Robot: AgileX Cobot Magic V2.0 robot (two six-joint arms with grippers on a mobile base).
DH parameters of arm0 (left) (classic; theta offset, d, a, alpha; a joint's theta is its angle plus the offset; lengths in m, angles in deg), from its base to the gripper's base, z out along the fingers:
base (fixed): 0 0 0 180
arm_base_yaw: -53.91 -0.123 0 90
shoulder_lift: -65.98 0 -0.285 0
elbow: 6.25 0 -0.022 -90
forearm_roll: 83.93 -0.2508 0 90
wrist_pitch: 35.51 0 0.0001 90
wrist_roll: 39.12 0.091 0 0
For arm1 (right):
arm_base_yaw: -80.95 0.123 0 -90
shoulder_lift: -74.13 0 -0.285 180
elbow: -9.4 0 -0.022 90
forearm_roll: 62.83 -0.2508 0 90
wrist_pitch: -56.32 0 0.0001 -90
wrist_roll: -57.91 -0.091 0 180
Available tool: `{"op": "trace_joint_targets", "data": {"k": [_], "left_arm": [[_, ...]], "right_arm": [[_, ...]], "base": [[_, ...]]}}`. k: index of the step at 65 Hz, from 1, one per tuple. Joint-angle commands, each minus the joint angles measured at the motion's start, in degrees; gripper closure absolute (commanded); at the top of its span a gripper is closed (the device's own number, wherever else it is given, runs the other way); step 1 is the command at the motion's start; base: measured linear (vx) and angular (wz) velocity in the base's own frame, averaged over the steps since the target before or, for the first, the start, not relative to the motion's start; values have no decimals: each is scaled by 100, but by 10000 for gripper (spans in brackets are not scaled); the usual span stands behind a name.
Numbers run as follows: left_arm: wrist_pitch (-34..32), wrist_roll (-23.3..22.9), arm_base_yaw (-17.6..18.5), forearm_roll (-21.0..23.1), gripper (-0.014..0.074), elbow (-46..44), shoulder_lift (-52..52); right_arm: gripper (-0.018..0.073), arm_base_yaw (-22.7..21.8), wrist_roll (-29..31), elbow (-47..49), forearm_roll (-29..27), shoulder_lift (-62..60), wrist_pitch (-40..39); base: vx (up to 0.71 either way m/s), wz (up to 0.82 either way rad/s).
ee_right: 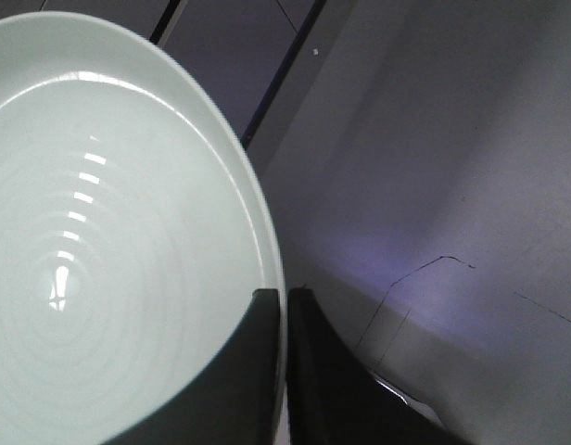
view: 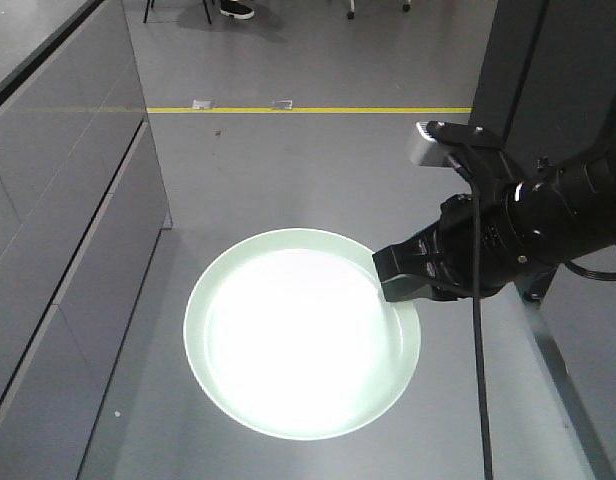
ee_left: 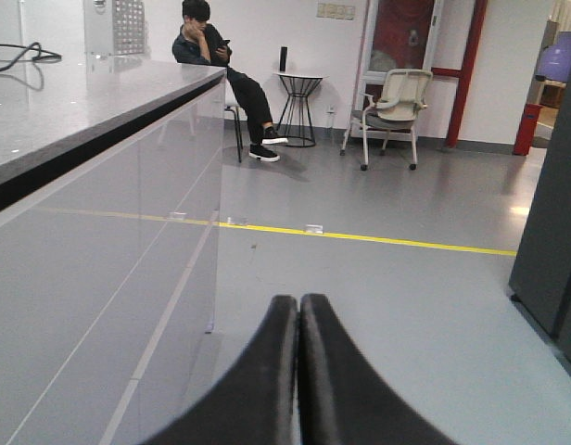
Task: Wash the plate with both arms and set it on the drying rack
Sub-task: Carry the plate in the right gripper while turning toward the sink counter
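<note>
The pale mint-green plate point(view: 300, 335) hangs in the air above the grey floor, face up. My right gripper point(view: 396, 280) is shut on its right rim, one finger above and one below. In the right wrist view the plate point(ee_right: 109, 250) fills the left half, with the right gripper point(ee_right: 284, 295) clamped on its edge. My left gripper point(ee_left: 298, 298) is shut with nothing between its fingers, pointing along the floor; it does not appear in the front view. The drying rack is out of view.
Grey cabinet fronts point(view: 58, 230) and a counter point(ee_left: 72, 102) run along the left. A dark cabinet point(view: 558, 70) stands at the right. A yellow floor line point(view: 308, 110) crosses ahead. Farther off, a seated person point(ee_left: 216, 65), a small table point(ee_left: 299, 102) and a chair point(ee_left: 392, 111).
</note>
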State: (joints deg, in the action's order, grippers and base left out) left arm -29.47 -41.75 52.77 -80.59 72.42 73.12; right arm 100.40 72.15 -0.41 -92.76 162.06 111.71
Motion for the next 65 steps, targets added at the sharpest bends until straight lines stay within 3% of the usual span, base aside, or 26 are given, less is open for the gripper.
{"op": "trace_joint_targets", "data": {"k": [1, 65], "left_arm": [[-439, -26, 14, 14, 603, -174, -73], [-439, -26, 14, 14, 603, -174, -73]], "right_arm": [[568, -16, 44, 151, -199, -186, -173], [568, -16, 39, 151, -199, -186, -173]], "base": [[13, -14], [10, -26]]}}
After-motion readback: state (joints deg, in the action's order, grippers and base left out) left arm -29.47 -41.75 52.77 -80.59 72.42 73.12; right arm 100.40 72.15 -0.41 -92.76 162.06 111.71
